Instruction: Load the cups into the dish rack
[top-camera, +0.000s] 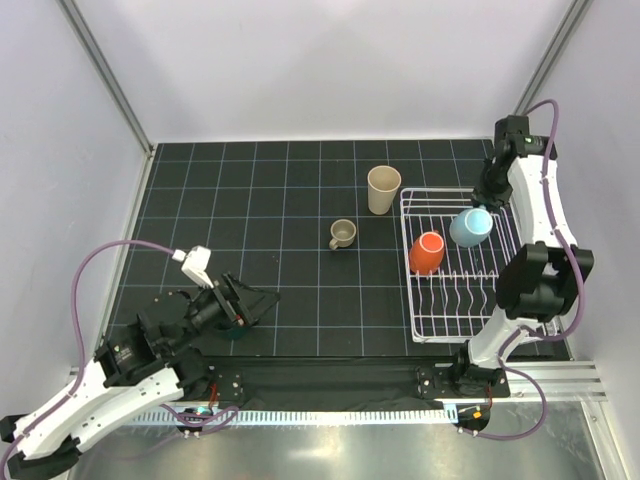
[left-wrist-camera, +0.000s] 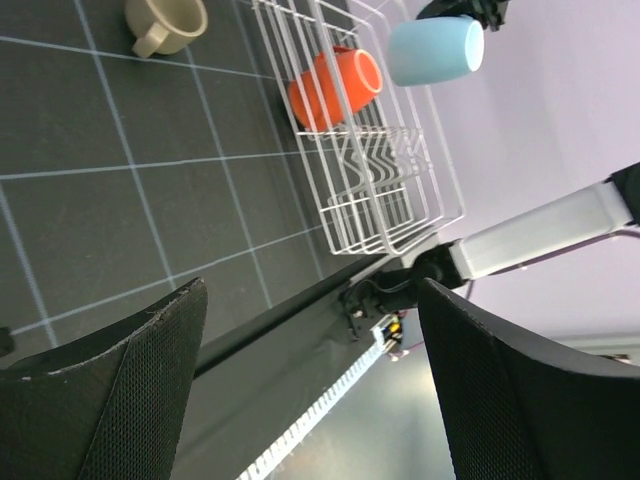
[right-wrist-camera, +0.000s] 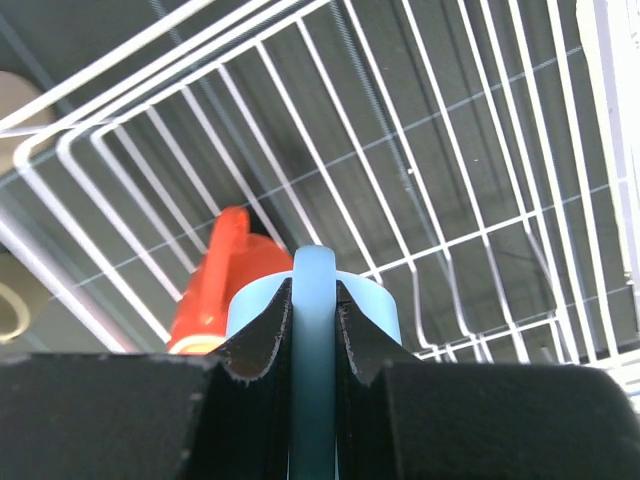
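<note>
1. On the left, over the black gridded mat (top-camera: 280, 200), the left gripper (top-camera: 243, 303) is seen raised. Its fingers (left-wrist-camera: 130, 390) are spread wide and nothing is held between them.
2. Just beneath that gripper, a dark teal mug (top-camera: 237, 328) is glimpsed, mostly hidden. Whether it is being touched cannot be told.
3. Toward the middle of the mat, the small taupe mug (top-camera: 342, 234) is found standing upright, mouth up, with its handle turned to the left.
4. Behind it and a little to the right, the beige tumbler (top-camera: 383, 189) is seen upright, just beside the far left corner of the rack.
5. On the right, the white wire dish rack (top-camera: 440, 305) is spotted. The orange cup (top-camera: 426, 252) is standing upside down inside, close to the left rim.
6. Next to the orange cup, the light blue mug (top-camera: 470, 227) is held upside down, a little tilted, over the far part of the rack. Whether it rests on the wires cannot be told.
7. At the rack's far right, the right gripper (right-wrist-camera: 313, 285) is clamped on that mug. A light blue strip is pinched between its fingers, and whether it is handle or wall cannot be told.
</note>
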